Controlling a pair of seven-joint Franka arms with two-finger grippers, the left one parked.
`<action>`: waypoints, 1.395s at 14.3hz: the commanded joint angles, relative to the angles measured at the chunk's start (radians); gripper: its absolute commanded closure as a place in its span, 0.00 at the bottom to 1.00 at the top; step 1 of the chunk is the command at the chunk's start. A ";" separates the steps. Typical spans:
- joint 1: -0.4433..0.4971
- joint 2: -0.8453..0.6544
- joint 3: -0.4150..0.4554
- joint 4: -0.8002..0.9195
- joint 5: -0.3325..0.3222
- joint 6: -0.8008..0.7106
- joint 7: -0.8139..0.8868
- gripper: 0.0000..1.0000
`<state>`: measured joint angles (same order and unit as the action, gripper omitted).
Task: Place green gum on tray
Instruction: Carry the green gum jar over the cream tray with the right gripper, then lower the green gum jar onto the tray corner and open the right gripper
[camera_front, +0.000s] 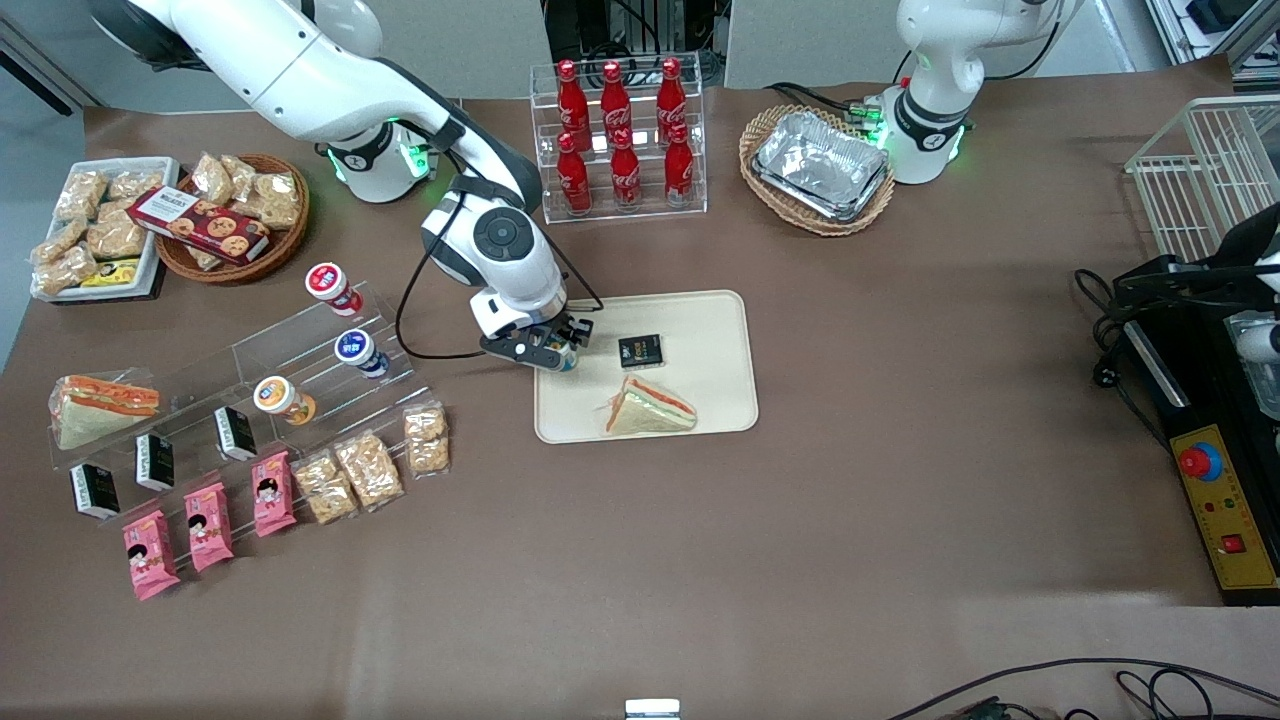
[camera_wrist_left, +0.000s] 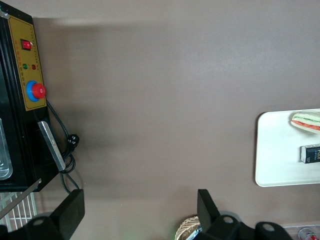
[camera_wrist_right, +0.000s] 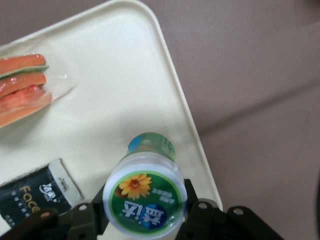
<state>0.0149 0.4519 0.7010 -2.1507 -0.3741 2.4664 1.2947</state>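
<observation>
The green gum (camera_wrist_right: 144, 200) is a small bottle with a green-and-white cap showing a yellow flower. My right gripper (camera_wrist_right: 144, 212) is shut on it, with a black finger (camera_wrist_right: 87, 217) against each side of the cap. In the front view the gripper (camera_front: 553, 352) holds the gum (camera_front: 567, 361) upright over the beige tray (camera_front: 710, 330), just inside the tray's rim (camera_wrist_right: 186, 107) at the working arm's end. Whether the bottle's base touches the tray I cannot tell.
A wrapped sandwich (camera_front: 650, 408) and a small black packet (camera_front: 640, 351) lie on the tray beside the gum. A clear stepped rack (camera_front: 250, 385) with a blue-capped bottle (camera_front: 356, 350) and an orange-capped one (camera_front: 278, 397) stands toward the working arm's end. A cola rack (camera_front: 618, 135) stands farther from the camera.
</observation>
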 joint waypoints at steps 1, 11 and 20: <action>0.002 0.018 0.003 -0.014 -0.037 0.046 0.046 1.00; 0.020 0.059 0.003 -0.017 -0.156 0.055 0.161 1.00; 0.011 0.065 0.003 -0.017 -0.161 0.059 0.167 0.00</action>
<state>0.0369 0.4870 0.6978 -2.1729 -0.4942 2.5007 1.4321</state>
